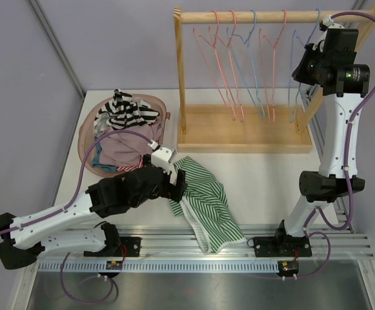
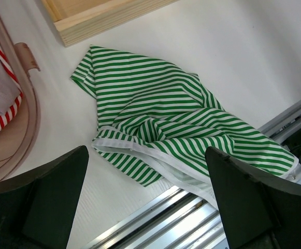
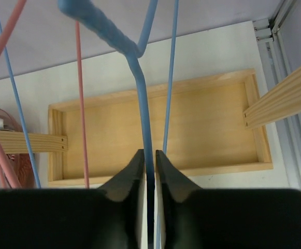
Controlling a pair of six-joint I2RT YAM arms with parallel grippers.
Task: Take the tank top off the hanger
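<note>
The green-and-white striped tank top (image 1: 208, 200) lies crumpled on the white table in front of the rack, its lower edge over the metal rail; it also shows in the left wrist view (image 2: 176, 124). My left gripper (image 1: 181, 187) is open and empty, just at the garment's left edge; its fingers (image 2: 46, 197) are well above the cloth. My right gripper (image 1: 310, 64) is raised at the rack's right end, shut on a blue hanger (image 3: 142, 104) that hangs from the rod (image 1: 252, 18).
The wooden rack (image 1: 239, 129) holds several pink and blue empty hangers (image 1: 229, 64). A pink basket (image 1: 97, 139) of clothes, with a black-and-white striped piece on top, stands at the left. The aluminium rail (image 1: 193, 242) runs along the near edge.
</note>
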